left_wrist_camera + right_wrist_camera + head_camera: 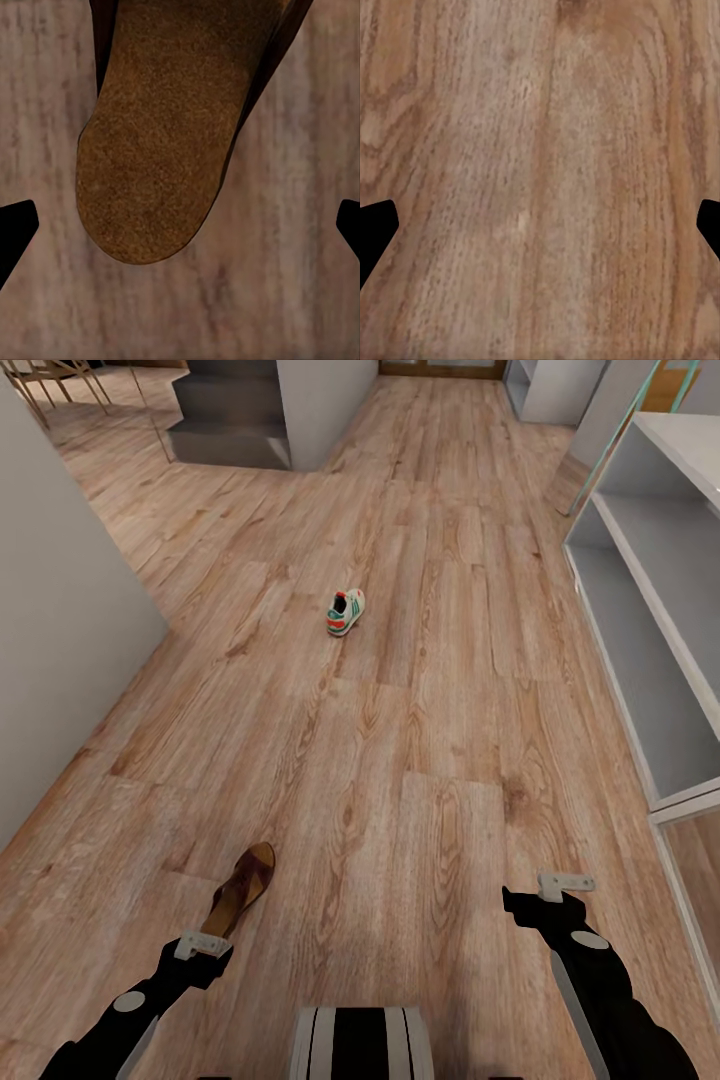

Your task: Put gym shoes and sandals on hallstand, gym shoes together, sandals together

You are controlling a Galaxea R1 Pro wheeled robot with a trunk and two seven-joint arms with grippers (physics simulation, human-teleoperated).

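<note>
Left gripper (203,945), fingers spread and empty, hangs over the flat brown leather sandal (241,887) at lower left, apparently lining up a grasp; right gripper (565,883) waits, also spread wide.

Both arms black, reaching forward and low in the head view. Left arm (130,1010) angled inward from the lower left corner, ending in the left gripper (203,945) with a pale grey tip. Right arm (610,1000) rising from the lower right, bent toward the right gripper (565,883), also pale-tipped. Fingertips (16,232) set wide at both edges of the left wrist view, holding nothing. Same wide spread of fingertips (376,232) in the right wrist view. Striped trunk (362,1043) at bottom centre.
</note>
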